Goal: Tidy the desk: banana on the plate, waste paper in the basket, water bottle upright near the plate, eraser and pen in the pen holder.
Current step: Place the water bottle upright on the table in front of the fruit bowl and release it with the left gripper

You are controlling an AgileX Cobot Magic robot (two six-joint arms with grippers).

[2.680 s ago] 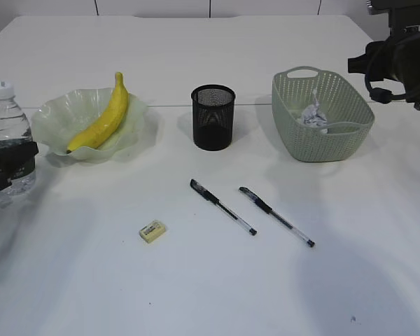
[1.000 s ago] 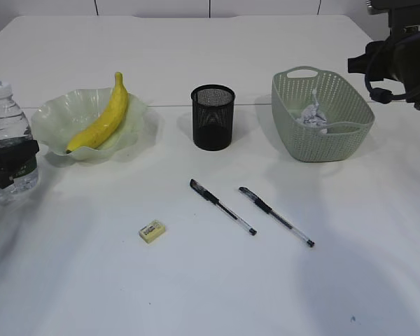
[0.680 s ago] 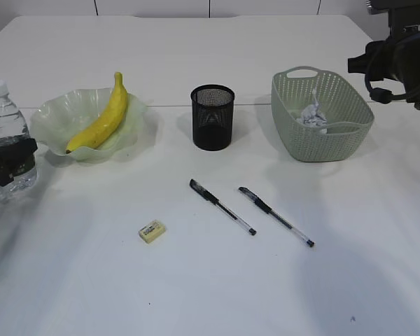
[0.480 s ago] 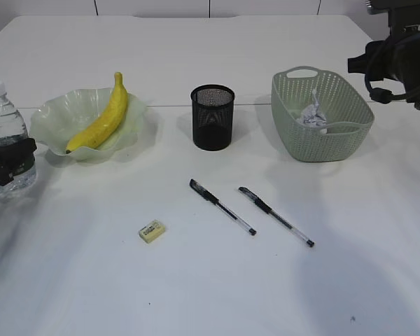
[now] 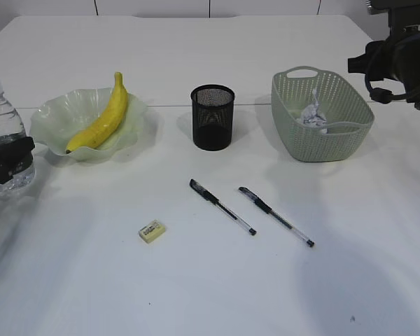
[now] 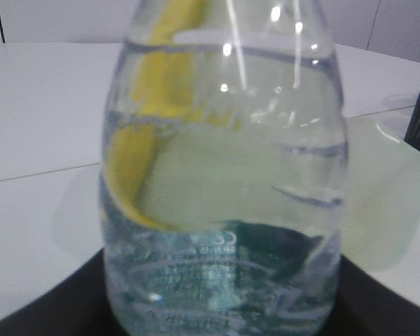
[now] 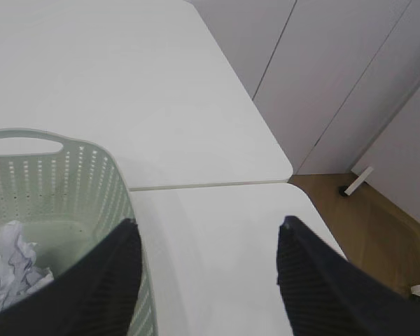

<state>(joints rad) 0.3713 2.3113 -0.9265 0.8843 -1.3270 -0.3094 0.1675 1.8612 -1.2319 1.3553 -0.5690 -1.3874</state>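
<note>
White desk (image 5: 210,294), pale cabinet fronts behind.

Left gripper (image 5: 7,162): jaws around the upright water bottle (image 5: 1,133), at the desk's far left edge, just beside the plate (image 5: 63,112).

Right gripper (image 7: 206,269): spread, empty, hanging past the basket (image 5: 336,133).

Done, by appearance: banana (image 5: 101,119) plated, waste paper (image 5: 313,114) binned.

Step in hand: bottle placement; release next, minding the edge.

Outstanding: eraser (image 5: 152,230), two pens (image 5: 222,206), open room around them; pen holder (image 5: 213,117) behind.

It looked like an office or lab room: a plain white worktop (image 5: 196,280) carried desk things, with a black mesh pen holder (image 5: 213,117) near 12 o'clock, while white panelled walls (image 7: 350,77) and wood-toned flooring (image 7: 364,210) showed at 3 o'clock.
</note>
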